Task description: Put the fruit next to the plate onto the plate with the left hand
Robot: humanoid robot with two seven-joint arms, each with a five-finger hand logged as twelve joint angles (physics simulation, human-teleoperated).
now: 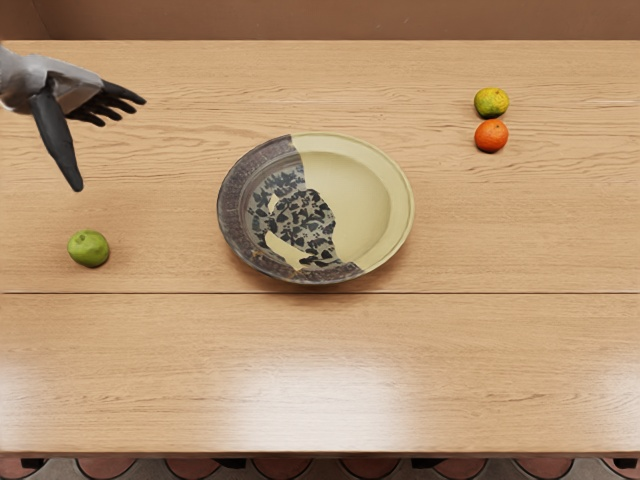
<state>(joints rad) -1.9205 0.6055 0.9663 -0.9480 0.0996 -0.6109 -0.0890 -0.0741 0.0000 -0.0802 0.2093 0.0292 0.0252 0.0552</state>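
A green apple-like fruit [89, 248] lies on the wooden table to the left of the plate [385, 190]. The plate is round, part yellow, part dark with a leaf pattern, and holds nothing. My left hand [85, 112] comes in from the upper left edge. Its dark fingers [112, 101] are spread and hold nothing, with the thumb pointing down toward the table. The hand hovers above and behind the green fruit, well apart from it. The right arm does not show.
A yellow-green fruit [491, 102] and an orange fruit [491, 135] sit close together at the far right of the table. The table's front edge [320, 452] runs along the bottom of the view.
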